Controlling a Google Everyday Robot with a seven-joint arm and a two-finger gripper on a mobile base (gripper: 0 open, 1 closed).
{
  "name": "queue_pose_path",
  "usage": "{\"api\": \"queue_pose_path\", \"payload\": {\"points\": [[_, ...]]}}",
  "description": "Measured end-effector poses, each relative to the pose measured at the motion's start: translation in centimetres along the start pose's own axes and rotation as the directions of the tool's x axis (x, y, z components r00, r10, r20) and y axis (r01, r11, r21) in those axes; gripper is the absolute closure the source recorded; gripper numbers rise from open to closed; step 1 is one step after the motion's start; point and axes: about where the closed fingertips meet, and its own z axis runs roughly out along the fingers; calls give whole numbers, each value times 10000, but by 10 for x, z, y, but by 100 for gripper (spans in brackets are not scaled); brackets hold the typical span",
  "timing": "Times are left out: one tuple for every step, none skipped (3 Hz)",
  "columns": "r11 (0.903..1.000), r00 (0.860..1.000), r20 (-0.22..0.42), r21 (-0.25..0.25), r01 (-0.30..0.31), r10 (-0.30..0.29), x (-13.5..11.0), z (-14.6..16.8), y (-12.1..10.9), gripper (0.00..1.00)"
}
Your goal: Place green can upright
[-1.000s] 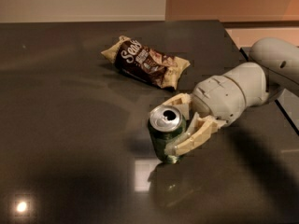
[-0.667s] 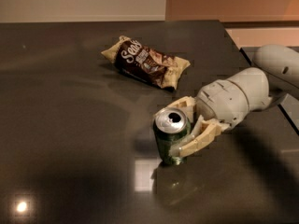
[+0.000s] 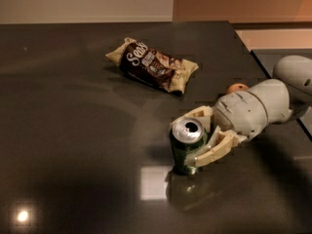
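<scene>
Green can (image 3: 182,152) stands upright on the dark table (image 3: 73,130), a little right of the middle, silver top facing up with its pull-tab end showing. I cannot tell whether it has been opened or what is inside. Nearest of all, at 8 o'clock from it, a small bright spot of light (image 3: 22,216) lies on the tabletop, and just in front of the can's base sits a pale square glare (image 3: 153,182).

My gripper (image 3: 186,141) reaches in from 3 o'clock, low over the table. My fingers (image 3: 214,152) are opening around the green can, one along its near right side, the other round behind its rim, with it between them. My rounded pale wrist (image 3: 251,112) lies at 2 o'clock from the can.

Just behind the wrist, a small orange thing (image 3: 237,87) peeks out, mostly hidden. Farther off, at 11 o'clock and well apart from the can, a dark snack bag (image 3: 153,66) with pale crimped ends lies flat.
</scene>
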Motion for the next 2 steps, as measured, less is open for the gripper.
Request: {"api": "queue_pose_path", "payload": {"points": [[9998, 9999, 68, 191, 79, -80, 7, -5, 1, 36], [9994, 10000, 80, 339, 47, -50, 14, -10, 1, 12]]}}
